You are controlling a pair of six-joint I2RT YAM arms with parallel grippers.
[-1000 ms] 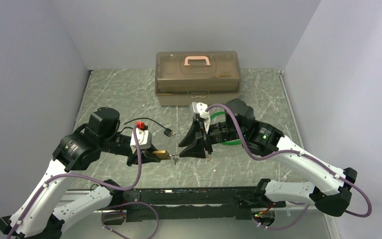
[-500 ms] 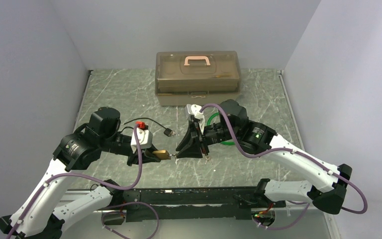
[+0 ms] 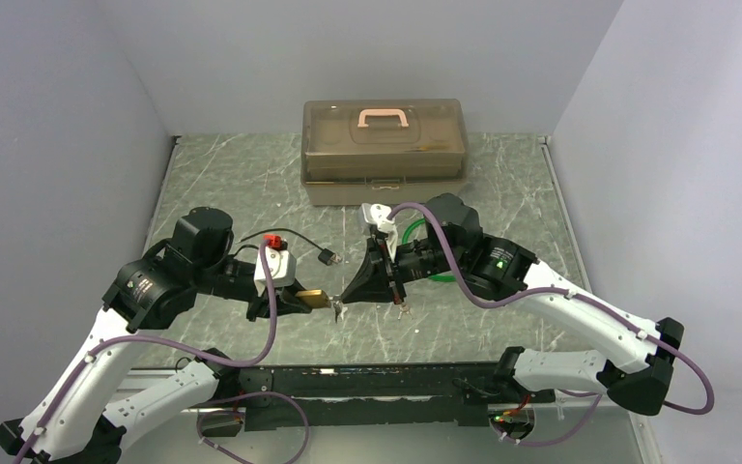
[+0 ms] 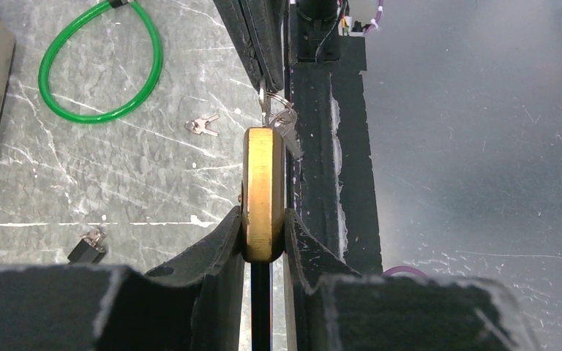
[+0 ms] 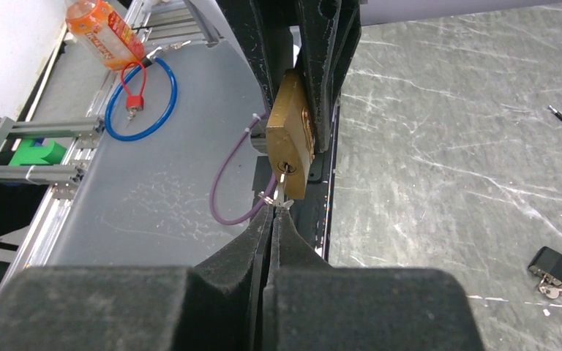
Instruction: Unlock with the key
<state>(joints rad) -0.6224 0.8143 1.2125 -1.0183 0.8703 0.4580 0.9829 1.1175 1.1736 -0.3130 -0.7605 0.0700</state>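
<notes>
Clamping the padlock, left jaws hold firm — right jaws pinch the inserted key; turning remains.

In my left pincer, padlock: brass-coloured metal, smooth, soft sheen; my pads gripping it are matt black, foam-like, rough-edged. At my right pincer tips, key: bright silvery metal. Under the left pincer, tabletop: grey-green stone pattern, smooth, faintly glossy.
</notes>
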